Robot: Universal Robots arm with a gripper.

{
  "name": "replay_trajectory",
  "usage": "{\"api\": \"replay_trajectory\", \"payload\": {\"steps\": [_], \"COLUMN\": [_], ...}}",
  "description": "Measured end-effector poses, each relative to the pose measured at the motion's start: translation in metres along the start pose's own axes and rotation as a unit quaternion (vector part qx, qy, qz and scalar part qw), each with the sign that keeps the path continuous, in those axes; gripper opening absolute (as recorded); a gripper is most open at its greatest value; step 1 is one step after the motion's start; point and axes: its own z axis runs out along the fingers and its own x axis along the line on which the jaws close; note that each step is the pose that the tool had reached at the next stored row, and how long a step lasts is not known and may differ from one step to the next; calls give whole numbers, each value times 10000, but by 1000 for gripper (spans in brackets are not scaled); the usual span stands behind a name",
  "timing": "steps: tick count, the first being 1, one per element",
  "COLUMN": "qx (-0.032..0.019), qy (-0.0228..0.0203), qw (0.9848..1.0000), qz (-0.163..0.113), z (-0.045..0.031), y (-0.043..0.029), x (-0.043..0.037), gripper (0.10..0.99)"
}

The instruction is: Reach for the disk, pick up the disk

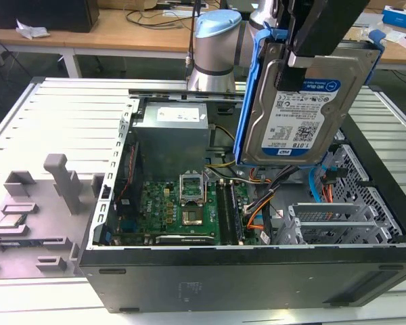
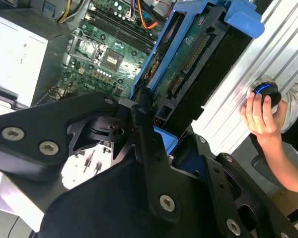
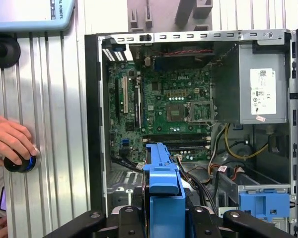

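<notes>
Gripper clamped on the disk, disk hanging upright beneath it above the open computer case, motherboard and power supply inside the case below

A workshop bench of ribbed metal with wooden desks behind it.

In the exterior view, a pale grey work table made of long ribbed aluminium strips fills the foreground, lit evenly and brightly. Behind it runs a wooden desk with white legs, carrying loose dark cables, a black box at the exterior view's left, and a crumpled scrap of paper just beside that box. A second wooden desk sits at the exterior view's right, holding a blue and white box. The floor under the desks is dark and in shadow.
</notes>
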Motion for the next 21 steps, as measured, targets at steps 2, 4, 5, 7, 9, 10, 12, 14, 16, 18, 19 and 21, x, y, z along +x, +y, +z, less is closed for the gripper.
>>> {"api": "replay_trajectory", "payload": {"steps": [2,4,5,7,9,10,12,14,16,18,19,21], "qx": [0,0,0,0,0,0,0,0,0,0,-1,-4], "qy": [0,0,0,0,0,0,0,0,0,-1,-1,1], "qw": [10000,10000,10000,10000,10000,10000,10000,10000,10000,10000,10000,10000], "qz": [0,0,0,0,0,0,0,0,0,0,1,0], "z": [2,4,6,8,11,11,14,17,21,40,58,98], "y": [-2,-5,-7,-9,-12,-13,-16,-18,-20,-21,-21,-24], "x": [46,97,125,169,223,236,287,330,372,405,410,417], "gripper": [369,369,369,369,369,369,369,369,369,369,369,369]}}
